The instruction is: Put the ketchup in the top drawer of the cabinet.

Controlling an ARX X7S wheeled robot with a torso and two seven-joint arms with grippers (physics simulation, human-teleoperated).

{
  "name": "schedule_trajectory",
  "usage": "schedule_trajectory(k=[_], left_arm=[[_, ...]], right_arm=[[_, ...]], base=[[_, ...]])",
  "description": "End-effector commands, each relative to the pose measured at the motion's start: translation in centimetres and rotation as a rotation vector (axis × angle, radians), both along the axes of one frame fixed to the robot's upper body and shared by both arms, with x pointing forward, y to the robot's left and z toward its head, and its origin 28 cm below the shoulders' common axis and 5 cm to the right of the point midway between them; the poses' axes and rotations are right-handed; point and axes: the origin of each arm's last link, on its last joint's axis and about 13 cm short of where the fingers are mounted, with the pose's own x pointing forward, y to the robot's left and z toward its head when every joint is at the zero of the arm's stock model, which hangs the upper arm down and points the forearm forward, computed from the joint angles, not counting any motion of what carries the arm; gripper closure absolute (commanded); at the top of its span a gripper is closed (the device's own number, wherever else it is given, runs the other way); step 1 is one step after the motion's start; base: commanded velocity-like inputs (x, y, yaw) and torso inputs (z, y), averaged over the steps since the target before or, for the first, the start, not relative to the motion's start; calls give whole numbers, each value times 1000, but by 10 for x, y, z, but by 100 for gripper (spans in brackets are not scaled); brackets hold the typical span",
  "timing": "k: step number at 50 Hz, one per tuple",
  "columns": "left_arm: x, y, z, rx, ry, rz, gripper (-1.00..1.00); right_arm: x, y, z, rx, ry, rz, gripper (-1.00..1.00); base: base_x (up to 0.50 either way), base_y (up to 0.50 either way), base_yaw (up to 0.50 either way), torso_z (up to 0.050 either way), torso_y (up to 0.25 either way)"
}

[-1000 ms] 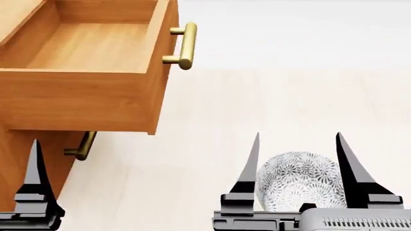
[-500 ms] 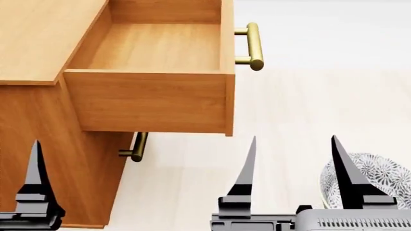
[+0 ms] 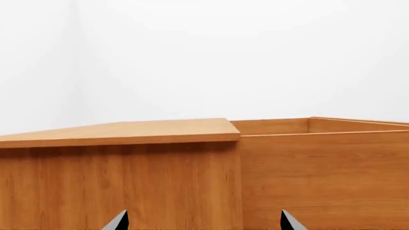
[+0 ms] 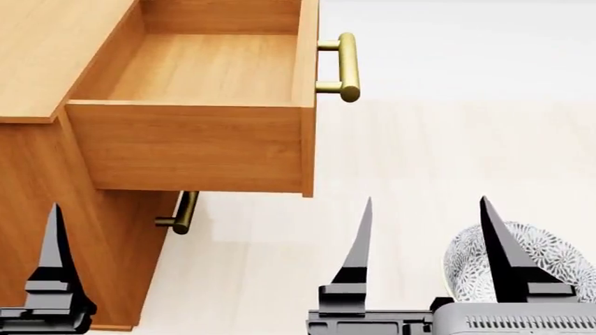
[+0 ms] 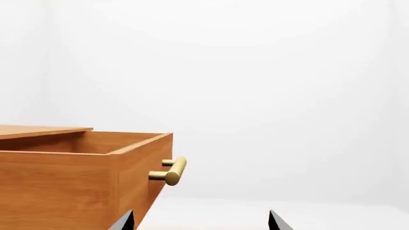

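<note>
Pale floor (image 4: 447, 153) spreads beside the cabinet (image 4: 38, 63); its top drawer (image 4: 200, 70) stands open, empty. Both my grippers (image 4: 423, 230) gape wide, holding nothing (ketchup out of sight). I should locate it first, avoiding the patterned bowl (image 4: 549, 251).

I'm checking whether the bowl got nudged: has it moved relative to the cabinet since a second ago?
No. The bowl sits about as far right of the cabinet as before in the head view; both shifted as the camera moved.

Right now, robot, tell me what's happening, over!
Left pincer and right pincer open, holding nothing. Honey-brown wooden top drawer pulled out, nothing inside. Red ketchup tin not in view. Grey-patterned bowl sits behind right pincer.
</note>
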Motion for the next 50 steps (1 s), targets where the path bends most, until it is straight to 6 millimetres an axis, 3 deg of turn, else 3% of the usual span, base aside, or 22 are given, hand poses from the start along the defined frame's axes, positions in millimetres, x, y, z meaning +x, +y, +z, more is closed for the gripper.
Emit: schedule_trajectory(k=[1,28,50], left_arm=[[0,0,-2,1,5,5,-100],[0,1,-7,7,20,39,-100],[0,4,-9,-5,24,40,-100]], right_arm=[[-2,-5,2,-21,-18,45,-100],[-1,-92,7,-89,-4,-162,-100],[0,-137,4,-66,22,-218,-100]], base=[[0,0,0,0,0],[0,0,0,0,0],[0,0,0,0,0]])
